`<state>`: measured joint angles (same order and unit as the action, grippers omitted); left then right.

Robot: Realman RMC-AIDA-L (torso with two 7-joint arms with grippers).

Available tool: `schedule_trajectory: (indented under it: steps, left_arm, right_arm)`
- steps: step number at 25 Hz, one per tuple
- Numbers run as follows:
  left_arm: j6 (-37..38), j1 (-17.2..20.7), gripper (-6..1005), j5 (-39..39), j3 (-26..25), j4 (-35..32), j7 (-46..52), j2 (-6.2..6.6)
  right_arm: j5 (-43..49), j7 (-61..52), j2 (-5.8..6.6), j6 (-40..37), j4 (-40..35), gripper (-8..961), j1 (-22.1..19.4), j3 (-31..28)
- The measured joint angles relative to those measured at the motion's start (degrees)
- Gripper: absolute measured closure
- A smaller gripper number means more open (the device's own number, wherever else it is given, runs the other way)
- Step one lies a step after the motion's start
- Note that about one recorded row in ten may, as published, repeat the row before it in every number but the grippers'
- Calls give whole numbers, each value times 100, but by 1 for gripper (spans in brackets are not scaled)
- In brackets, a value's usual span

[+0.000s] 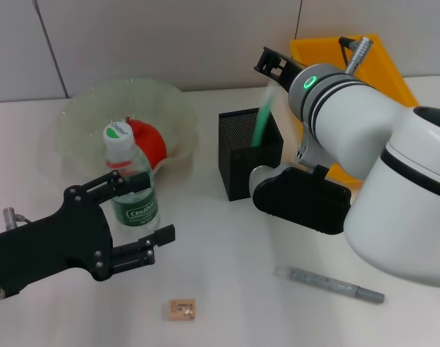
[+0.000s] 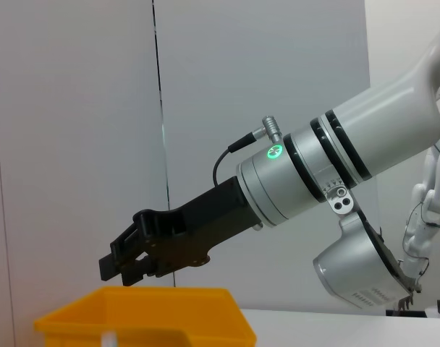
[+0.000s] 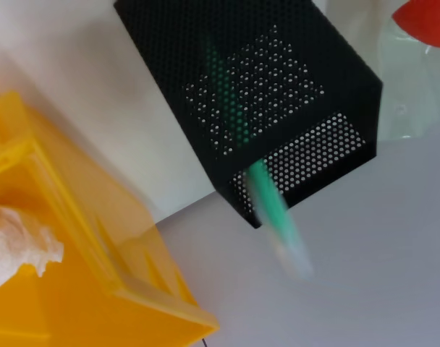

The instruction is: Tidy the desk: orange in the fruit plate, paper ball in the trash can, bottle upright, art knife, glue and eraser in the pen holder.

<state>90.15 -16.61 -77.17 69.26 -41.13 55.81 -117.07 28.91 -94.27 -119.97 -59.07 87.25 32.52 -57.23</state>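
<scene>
Two claws in play: the right gripper (image 1: 267, 66) hangs above the black perforated-metal pen holder (image 1: 250, 153), and a blurred green stick-shaped item (image 1: 262, 123), whether glue or knife I cannot tell, stands tilted in the holder's mouth just below that claw; whether the claw grips it or is spread I cannot tell. The left gripper (image 1: 137, 217) hangs well above the table at the near left with its black fingers (image 1: 142, 249) wide apart either side of the upright clear plastic bottle with green label (image 1: 130, 181), touching or not I cannot tell. An orange-red fruit (image 1: 147, 142) lies in the translucent pale-green fruit plate (image 1: 82, 116) behind the bottle, a white crumpled paper ball (image 3: 14, 246) in the yellow plastic bin (image 1: 383, 69), a grey pen-like art knife (image 1: 336, 285) and a small tan block eraser (image 1: 182, 309) on the white tabletop (image 1: 234, 275), well apart from both claws.
</scene>
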Motion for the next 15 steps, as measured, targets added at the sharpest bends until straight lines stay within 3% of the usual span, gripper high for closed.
schedule_trajectory:
  steps: [9, 15]
  left_arm:
    - [3, 23, 203, 0, -1, -1, 0, 0]
    - [3, 43, 203, 0, -8, -18, 0, -4]
  right_arm:
    - [109, -304, 7, 196, 58, 613, 17, -64]
    - [164, -1013, 34, 575, 395, 506, 56, -732]
